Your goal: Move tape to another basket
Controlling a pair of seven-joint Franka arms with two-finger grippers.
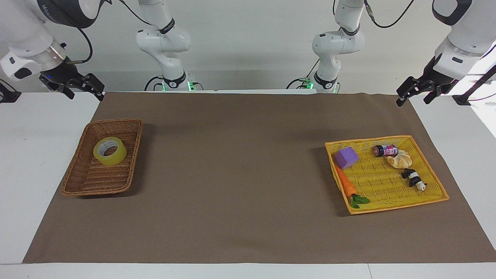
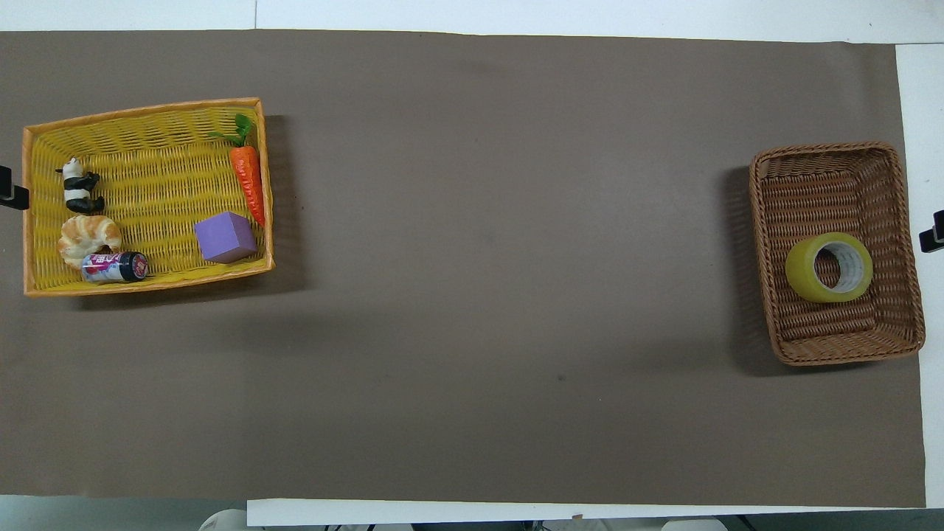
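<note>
The tape (image 1: 110, 151) is a yellow roll lying flat in the brown wicker basket (image 1: 97, 190) at the right arm's end of the table. It also shows in the overhead view (image 2: 828, 267), in the half of the brown basket (image 2: 841, 354) nearer to the robots. My right gripper (image 1: 83, 92) is open and empty, up in the air over the mat's corner, apart from the basket. My left gripper (image 1: 413, 99) is open and empty, raised over the mat's edge at the left arm's end. Only a tip of each gripper shows at the overhead view's edges.
A flat yellow basket (image 1: 391, 207) at the left arm's end holds a purple cube (image 1: 346, 157), a carrot (image 1: 346, 185), a can (image 1: 386, 150), a croissant (image 1: 399, 159) and a panda figure (image 1: 414, 179). A brown mat (image 1: 240, 162) covers the table.
</note>
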